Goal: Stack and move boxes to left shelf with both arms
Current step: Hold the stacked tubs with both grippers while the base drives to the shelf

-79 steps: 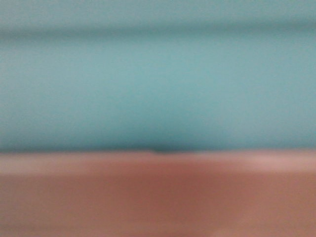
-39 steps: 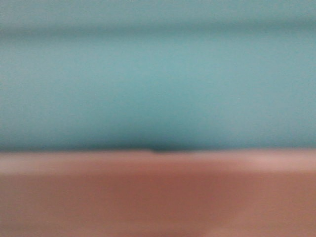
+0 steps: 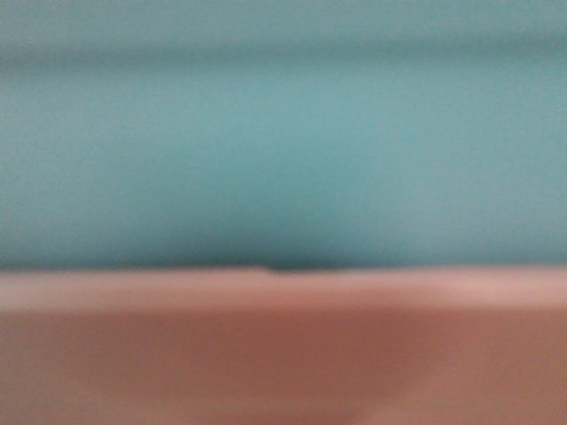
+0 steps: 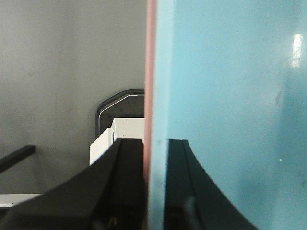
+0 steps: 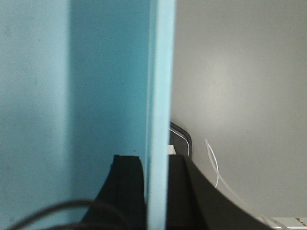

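Evidently the light blue box sits nested in the pink box, filling the front view, the pair stretched lengthwise between the left gripper and the right gripper, each clamped tight over an opposite end wall; no shelf shows.
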`<state>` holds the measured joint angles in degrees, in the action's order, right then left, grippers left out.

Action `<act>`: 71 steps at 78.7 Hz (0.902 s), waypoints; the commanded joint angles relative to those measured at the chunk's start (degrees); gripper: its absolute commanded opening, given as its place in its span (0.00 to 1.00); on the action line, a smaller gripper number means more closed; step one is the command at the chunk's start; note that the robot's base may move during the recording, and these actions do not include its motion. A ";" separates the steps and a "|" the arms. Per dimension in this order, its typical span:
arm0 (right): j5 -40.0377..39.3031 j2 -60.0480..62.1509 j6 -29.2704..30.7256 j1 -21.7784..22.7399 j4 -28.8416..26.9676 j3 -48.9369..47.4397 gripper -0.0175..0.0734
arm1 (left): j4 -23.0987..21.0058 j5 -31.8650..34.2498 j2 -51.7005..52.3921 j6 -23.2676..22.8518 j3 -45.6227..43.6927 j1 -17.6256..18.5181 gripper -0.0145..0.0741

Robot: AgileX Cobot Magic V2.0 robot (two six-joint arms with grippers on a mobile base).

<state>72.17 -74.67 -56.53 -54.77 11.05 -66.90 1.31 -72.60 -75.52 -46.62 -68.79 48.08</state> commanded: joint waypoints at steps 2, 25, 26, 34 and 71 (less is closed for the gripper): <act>1.84 1.78 0.27 -0.81 -2.95 -2.34 0.25 | -6.35 -2.73 1.92 -0.60 -2.29 1.21 0.16; 1.78 1.78 0.27 -0.81 -2.95 -2.34 0.25 | -6.35 -2.73 1.92 -0.60 -2.29 1.21 0.16; 1.78 1.78 0.27 -0.81 -2.88 -2.34 0.25 | -6.35 -2.73 1.92 -0.60 -2.29 1.21 0.16; 1.78 1.78 0.27 -0.81 -2.88 -2.34 0.25 | -6.35 -2.73 1.92 -0.60 -2.29 1.21 0.16; 1.40 1.78 0.27 -0.81 -2.93 -2.34 0.25 | -6.22 -2.38 1.92 -0.60 -2.29 1.00 0.16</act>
<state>72.17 -74.67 -56.53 -54.77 11.16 -66.90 1.23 -72.60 -75.52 -46.62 -68.79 48.08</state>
